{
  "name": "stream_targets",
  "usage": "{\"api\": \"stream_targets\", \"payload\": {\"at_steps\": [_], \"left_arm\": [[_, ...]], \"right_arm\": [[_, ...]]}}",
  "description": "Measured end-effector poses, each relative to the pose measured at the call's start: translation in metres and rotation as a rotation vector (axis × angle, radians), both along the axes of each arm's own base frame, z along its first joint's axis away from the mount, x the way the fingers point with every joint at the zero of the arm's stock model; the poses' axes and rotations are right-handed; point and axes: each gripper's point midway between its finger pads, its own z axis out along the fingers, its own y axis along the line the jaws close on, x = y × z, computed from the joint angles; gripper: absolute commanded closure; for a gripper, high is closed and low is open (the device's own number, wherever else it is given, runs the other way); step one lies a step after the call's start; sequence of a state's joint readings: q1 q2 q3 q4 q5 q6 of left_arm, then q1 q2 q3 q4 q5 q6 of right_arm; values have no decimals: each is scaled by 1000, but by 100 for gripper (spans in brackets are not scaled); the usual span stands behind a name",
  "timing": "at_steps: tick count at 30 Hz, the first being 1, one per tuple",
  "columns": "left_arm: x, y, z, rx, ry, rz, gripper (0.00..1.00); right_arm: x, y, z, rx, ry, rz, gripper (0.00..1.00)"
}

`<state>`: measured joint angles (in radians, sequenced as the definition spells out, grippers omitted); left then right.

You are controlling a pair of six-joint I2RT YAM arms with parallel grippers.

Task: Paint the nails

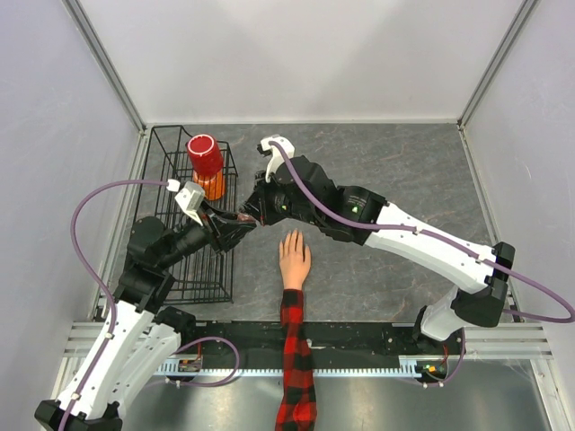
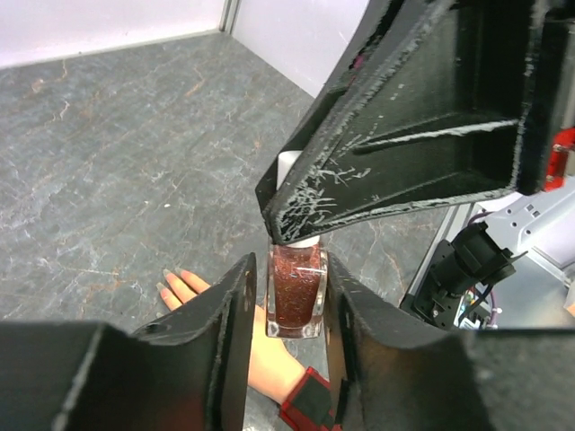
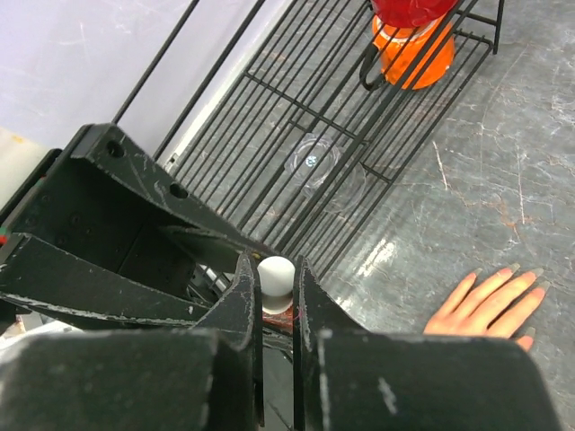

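The peach mannequin hand [image 1: 294, 260] lies palm down on the table, its red-and-black plaid sleeve [image 1: 295, 359] running to the near edge. Its nails [image 2: 165, 289] show as tiny pale tips, also in the right wrist view [image 3: 505, 269]. My left gripper [image 1: 241, 218] is shut on a small glass nail polish bottle [image 2: 296, 292] of dark red glitter, held in the air left of the fingertips. My right gripper [image 1: 254, 212] meets it from the right and is shut on the bottle's white cap [image 3: 276, 274]. The brush is hidden.
A black wire rack [image 1: 193, 269] stands at the left, holding a red cup stacked on an orange cup [image 1: 207, 166]. White enclosure walls ring the grey marbled table [image 1: 404, 171]. A black rail [image 1: 359, 337] runs along the near edge.
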<state>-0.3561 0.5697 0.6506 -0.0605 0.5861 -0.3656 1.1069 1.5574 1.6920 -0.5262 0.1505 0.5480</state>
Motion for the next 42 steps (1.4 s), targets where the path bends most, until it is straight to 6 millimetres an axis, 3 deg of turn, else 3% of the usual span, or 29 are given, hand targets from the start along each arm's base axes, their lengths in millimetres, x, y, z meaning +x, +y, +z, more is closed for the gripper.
{"api": "stream_targets", "payload": {"at_steps": [6,8,10,14,21,24,28,32,35,38,39,42], "left_arm": [[1,0,-3,7,16,-1,54],[1,0,-3,7,17,-2,61],[0,-1,-3,7,15,-8,79],[-2,-2,-4,22,3,-26,98],[-7,-8,-4,18,7,-81,98],[-21,-17,-1,-23,27,-184,98],[-56,-33,14,-128,15,-431,98],[-100,-31,30,-174,-38,-637,98],[-120,-26,38,-162,-70,-686,98],[-130,-23,46,-142,-58,-690,98],[-129,-23,49,-135,-59,-673,98],[-112,-22,60,-137,-79,-544,98]], "right_arm": [[-3,4,1,-15,-12,7,100],[-3,4,1,-16,-14,6,100],[-3,4,1,-19,-13,5,100],[0,6,-2,-26,-12,-2,100],[-3,4,-3,-60,-80,62,100],[-18,0,0,-36,-158,203,100],[-56,-12,14,89,-260,474,100],[-99,-11,32,261,-322,739,100],[-123,-10,40,347,-351,877,100],[-133,-10,47,400,-375,922,62],[-132,-9,50,405,-372,909,43],[-115,-8,49,349,-320,798,24]]}}
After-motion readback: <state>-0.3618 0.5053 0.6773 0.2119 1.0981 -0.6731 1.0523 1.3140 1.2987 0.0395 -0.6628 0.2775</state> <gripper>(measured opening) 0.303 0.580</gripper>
